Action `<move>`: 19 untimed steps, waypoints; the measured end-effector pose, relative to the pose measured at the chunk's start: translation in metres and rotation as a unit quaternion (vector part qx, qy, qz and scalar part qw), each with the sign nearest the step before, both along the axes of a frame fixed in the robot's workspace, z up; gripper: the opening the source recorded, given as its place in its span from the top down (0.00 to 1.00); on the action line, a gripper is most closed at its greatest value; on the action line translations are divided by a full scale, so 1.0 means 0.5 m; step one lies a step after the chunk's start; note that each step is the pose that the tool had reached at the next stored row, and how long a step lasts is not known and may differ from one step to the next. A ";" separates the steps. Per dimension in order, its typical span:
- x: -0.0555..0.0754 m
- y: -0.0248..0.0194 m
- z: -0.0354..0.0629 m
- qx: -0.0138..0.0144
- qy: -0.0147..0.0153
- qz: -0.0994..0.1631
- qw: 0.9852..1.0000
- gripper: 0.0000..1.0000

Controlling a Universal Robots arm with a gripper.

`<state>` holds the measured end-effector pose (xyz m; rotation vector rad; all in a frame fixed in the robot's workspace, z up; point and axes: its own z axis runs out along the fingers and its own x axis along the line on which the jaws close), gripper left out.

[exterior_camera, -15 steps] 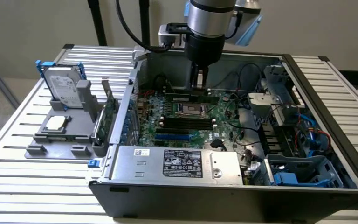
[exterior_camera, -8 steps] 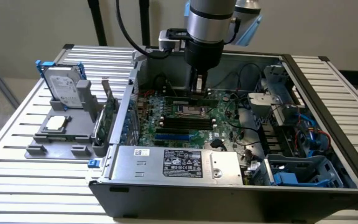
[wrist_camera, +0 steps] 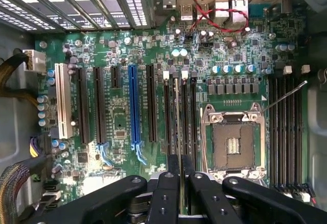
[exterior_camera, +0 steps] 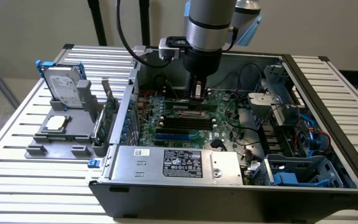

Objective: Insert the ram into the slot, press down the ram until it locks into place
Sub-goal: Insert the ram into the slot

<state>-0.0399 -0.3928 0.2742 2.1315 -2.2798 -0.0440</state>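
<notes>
**Ram pinched edge-on over the memory slots; seating not confirmed**

You had the gripper (exterior_camera: 196,93) low inside the open case (exterior_camera: 229,200), its fingers (wrist_camera: 166,188) drawn narrow and clamped on the ram (wrist_camera: 178,127). In the wrist view the stick ran out from between them as one thin line. That grip made sense: with the ram upright on its long edge and its contacts toward the board, it could travel straight down into a socket.

The line lay parallel to the bank of black memory sockets between the blue slot (wrist_camera: 133,106) and the processor socket (wrist_camera: 232,145). The slot (wrist_camera: 184,112) it seemed aimed at showed just beside it, though I could not say for certain which socket of that bank you meant.

A good deal was hidden from you. The stick's own edge covered most of the socket beneath it. You could not tell whether its lower edge touched the slot or hung above it, nor how the end clips stood. From that, I judged the ram lined up but not shown to be locked.

In the exterior view the arm's wrist and the gripper body stood in front of the work, so the ram and its socket were hard to make out there.

A thin pale rod (wrist_camera: 286,95) crossed the second bank of sockets beyond the processor socket, and I could not identify it.

Near the table's (exterior_camera: 17,186) edge at the exterior view's left, the grey holder (exterior_camera: 48,140) carried a hard drive (exterior_camera: 61,86) and the expansion card (exterior_camera: 107,116). Both sat well apart from the gripper.
</notes>
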 end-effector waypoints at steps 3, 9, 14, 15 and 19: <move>0.000 0.0000 -0.011 0.000 0.000 0.000 1.000 0.86; 0.000 0.0000 -0.033 -0.001 -0.001 0.000 1.000 0.86; -0.001 0.0000 -0.047 -0.003 -0.004 0.000 1.000 0.86; -0.002 0.0000 -0.049 -0.004 -0.005 0.000 1.000 0.86; -0.004 0.0000 -0.054 -0.010 -0.009 0.000 1.000 0.86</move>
